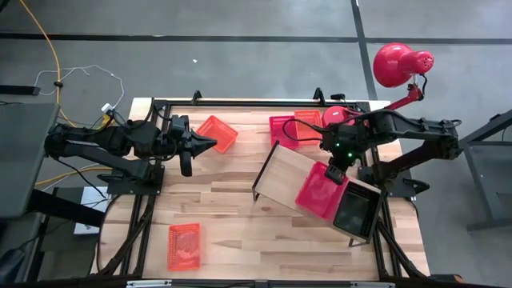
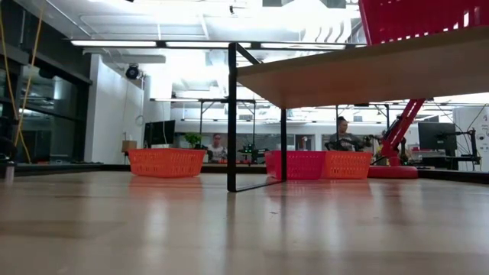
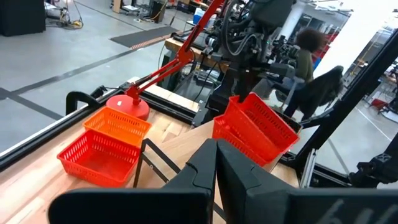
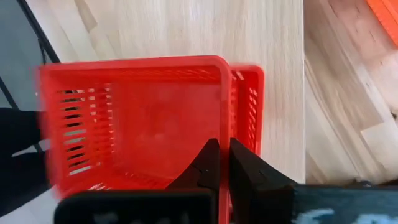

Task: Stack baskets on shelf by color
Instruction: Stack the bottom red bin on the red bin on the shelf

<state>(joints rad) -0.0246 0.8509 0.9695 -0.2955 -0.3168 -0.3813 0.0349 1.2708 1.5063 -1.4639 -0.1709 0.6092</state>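
Observation:
My right gripper (image 1: pixel 334 170) is shut on a red basket (image 1: pixel 318 192) above the pale shelf (image 1: pixel 284 172), which stands on a black bracket (image 2: pixel 231 114). A second red basket (image 4: pixel 250 99) lies right under it on the shelf, next to a black basket (image 1: pixel 354 212). On the table, an orange basket (image 1: pixel 218 133) sits far left, a red one (image 1: pixel 282 130) and an orange one (image 1: pixel 309 120) sit side by side at the far edge, and another orange one (image 1: pixel 184 245) lies near the front. My left gripper (image 1: pixel 205 144) hovers shut beside the far-left orange basket, holding nothing. My right gripper pinches one side wall (image 4: pixel 225 134) of the red basket near a corner, one finger inside the basket and one outside. The fingers come from above, slanting down. The basket hangs tilted over the second red basket; I cannot tell whether the two touch.
A red desk lamp (image 1: pixel 400 62) stands at the far right corner, its round base (image 1: pixel 340 116) close to the two baskets there. The tabletop (image 1: pixel 224 208) shows bare wood between the shelf and the front orange basket. People sit in the room beyond the table.

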